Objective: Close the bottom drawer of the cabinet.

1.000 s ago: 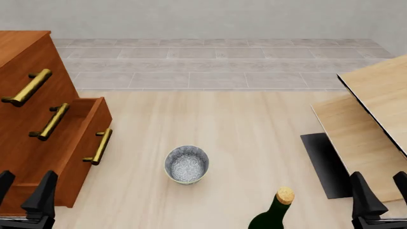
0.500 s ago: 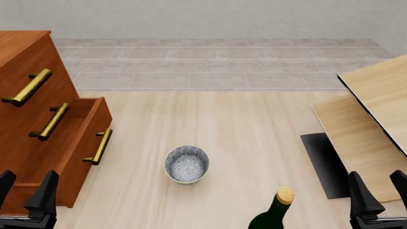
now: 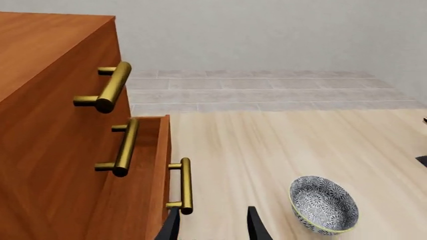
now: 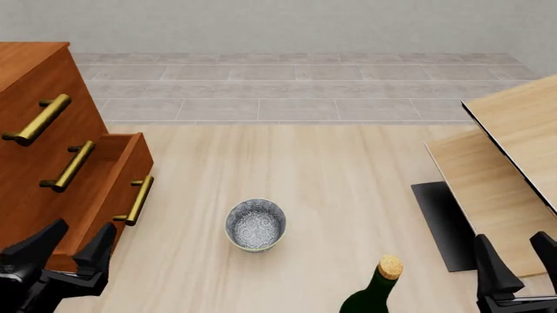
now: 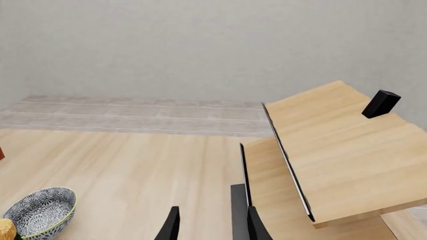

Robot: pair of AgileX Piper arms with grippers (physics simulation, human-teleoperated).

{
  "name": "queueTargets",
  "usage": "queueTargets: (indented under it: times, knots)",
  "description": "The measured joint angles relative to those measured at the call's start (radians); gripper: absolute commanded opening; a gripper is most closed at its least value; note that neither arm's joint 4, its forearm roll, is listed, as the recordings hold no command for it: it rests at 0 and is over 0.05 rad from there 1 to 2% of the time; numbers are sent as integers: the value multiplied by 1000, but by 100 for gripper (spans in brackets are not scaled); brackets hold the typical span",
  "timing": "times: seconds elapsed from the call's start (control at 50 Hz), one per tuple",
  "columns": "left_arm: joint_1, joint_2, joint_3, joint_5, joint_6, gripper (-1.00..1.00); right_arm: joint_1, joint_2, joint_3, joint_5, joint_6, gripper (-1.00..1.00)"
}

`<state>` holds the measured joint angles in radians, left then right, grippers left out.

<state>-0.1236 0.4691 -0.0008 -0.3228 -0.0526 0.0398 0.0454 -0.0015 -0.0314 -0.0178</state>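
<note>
While the bottom drawer [image 4: 104,195] stands pulled out from the cabinet [image 4: 35,130], its flat front juts forward past the two shut drawers above it, and its long brass handle [image 4: 137,200] runs along that front. The cabinet is a large reddish-brown chest at the left side of the pale wooden table [image 4: 331,176]. The left gripper [image 4: 65,251] sits just in front of the cabinet, near the drawer's front corner, its two black fingers spread apart and holding nothing; from the left wrist camera the fingertips [image 3: 170,225] appear just below the drawer's handle [image 3: 186,185], not touching it. To the right of the cabinet, out on the table, stands a small patterned bowl [image 4: 255,225]. Farther right of the cabinet and nearer the camera, the corked neck of a dark green bottle [image 4: 376,290] rises into view. The right gripper [image 4: 520,270] is well apart from the cabinet, at the far right edge, fingers spread and empty, beside slanted light-wood boards [image 4: 513,163] and a black mat [image 4: 444,225].
</note>
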Motion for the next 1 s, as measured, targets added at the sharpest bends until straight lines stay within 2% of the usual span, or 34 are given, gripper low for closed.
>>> queueTargets:
  times: [0.32, 0.54, 0.72, 1.0]
  knots:
    - [-175, 296, 0, -209, 11, 100, 5, 7, 0, -5, -6, 100]
    - [-285, 502, 0, -362, -21, 100, 8, 15, 0, -10, -9, 100]
    - [-316, 678, -8, -488, -66, 100, 10, 22, 0, -15, -11, 100]
    - [-311, 913, -39, -625, -144, 100, 14, 27, 1, -19, -13, 100]
